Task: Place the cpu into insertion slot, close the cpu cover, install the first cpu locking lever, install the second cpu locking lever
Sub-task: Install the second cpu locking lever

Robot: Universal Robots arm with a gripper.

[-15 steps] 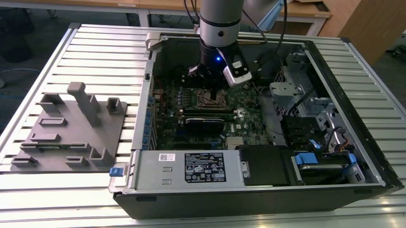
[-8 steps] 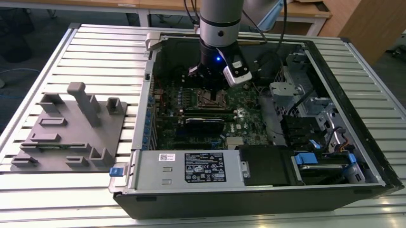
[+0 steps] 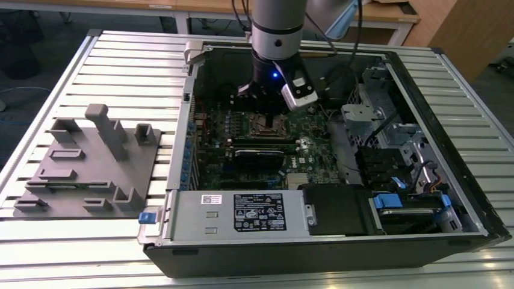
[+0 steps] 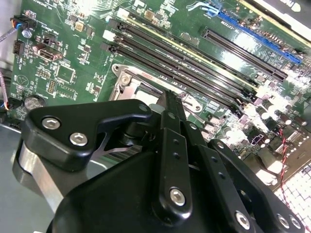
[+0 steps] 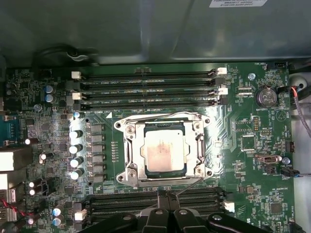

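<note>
Black gripper [image 4: 167, 104] parts sit closest to the lens in the second wrist view, big dark links with shiny screws. The fingers are closed. The tips point down at the slot [image 4: 133, 90].

Biggest of all is the slatted metal table [image 3: 105, 60]. On it lies the open computer case [image 3: 321, 247], on its side. At the exterior view's left of the case is a grey tray [image 3: 72, 174] with blocks and posts sticking up. The arm [image 3: 277, 36] comes down from above into the case. At the near end of the case is the power box [image 3: 241, 214] with a white label. Beside it are a black box and blue clips [image 3: 386, 201].

The green board [image 5: 252, 145] fills the floor of the case. Long black memory slots [image 5: 146, 87] run on two sides of the slot [image 5: 163, 145]. A row of small silver cans [image 5: 76, 150] stands just beside it.

The cpu [image 5: 163, 151] is lying flat in the slot. Its pale metal face looks up. The cover [image 5: 131, 145] is down flat around it, and the cpu shows through its square window. A thin metal lever [image 5: 189, 185] runs along one edge of the slot, near the gripper [image 5: 167, 196].
</note>
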